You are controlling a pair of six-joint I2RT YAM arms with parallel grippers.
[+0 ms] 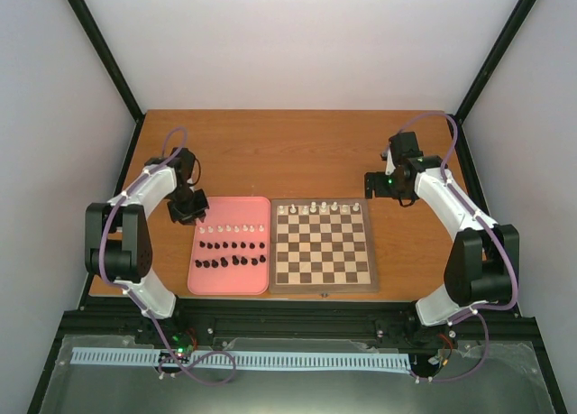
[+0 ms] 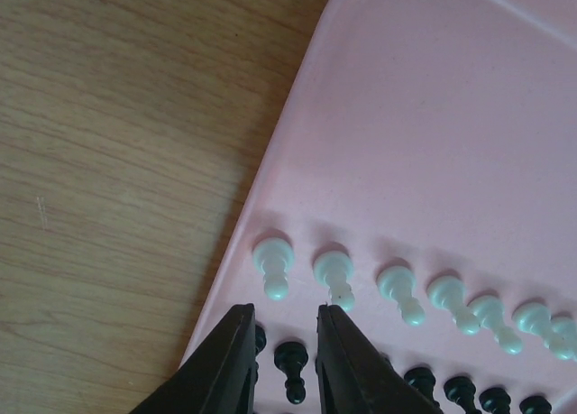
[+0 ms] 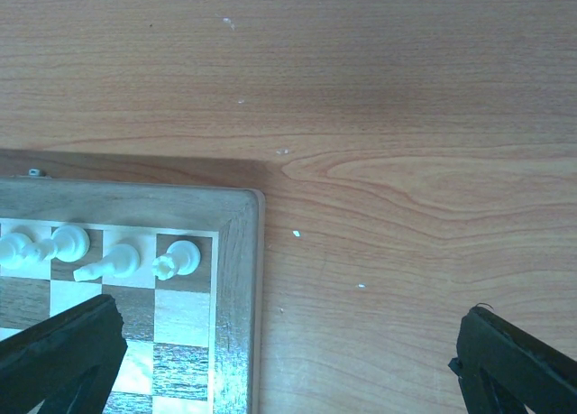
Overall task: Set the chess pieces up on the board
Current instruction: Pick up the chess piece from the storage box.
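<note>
Black fingers [image 2: 221, 369] of the left pincer [image 2: 285, 311] fill the near edge of the left wrist view, parted by a narrow gap with nothing seen gripped between them. One black piece is glimpsed through the gap, standing on the tray below. The pincer is held above the left end of the pink tray [image 1: 230, 211], which lies on the table [image 1: 297, 152] just beside the left edge of the chessboard [image 1: 323, 287]. On the tray, white pawns [image 1: 233, 227] are lined up along the far side, with black pieces [image 1: 231, 253] ranged in two nearer rows, and the two leftmost pawns are seen just beyond the fingertips. On the board, several white pieces [image 1: 315, 207] are stood along the far row with one on each square, and the rest of the squares are bare. The right pincer [image 3: 287, 342] is spread wide and holds nothing. It is poised above the table just off the board's far right corner, where what looks like a white rook [image 3: 180, 256] occupies the corner square. The step in hand is judged to be the fetching of a white pawn, since the far rank is filled and no pawn is yet set down. For the next move the left pincer would need to be lowered so that one end pawn is straddled without its neighbour being knocked. It would then be closed and the pawn carried rightward to the board's second row from the far edge.
</note>
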